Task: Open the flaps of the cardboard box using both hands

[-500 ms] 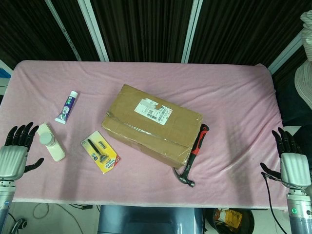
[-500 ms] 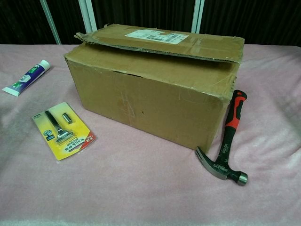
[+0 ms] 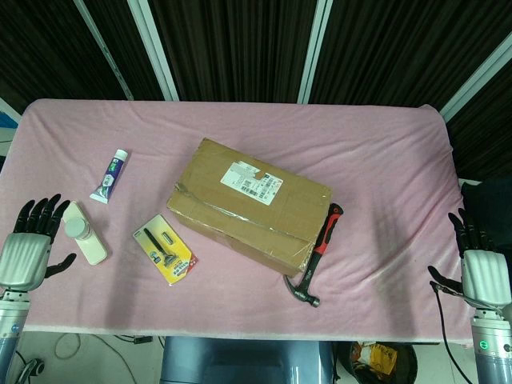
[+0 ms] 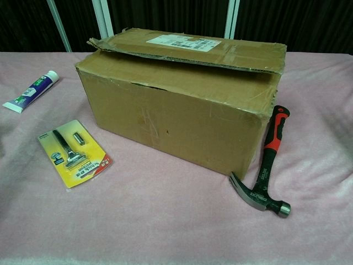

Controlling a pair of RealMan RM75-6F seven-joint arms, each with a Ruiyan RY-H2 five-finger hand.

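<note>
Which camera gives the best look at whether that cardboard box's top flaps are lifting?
The chest view: it sees the cardboard box side-on, so the top flap's raised edge shows. The head view looks down at a slant, showing mainly the flat top and label.

Closed cardboard box (image 3: 250, 206) between empty hands

I see the brown cardboard box (image 3: 250, 205) lying askew just left of the hammer (image 3: 314, 258), its top flap's edge raised, a white shipping label (image 3: 251, 179) on top.
</note>
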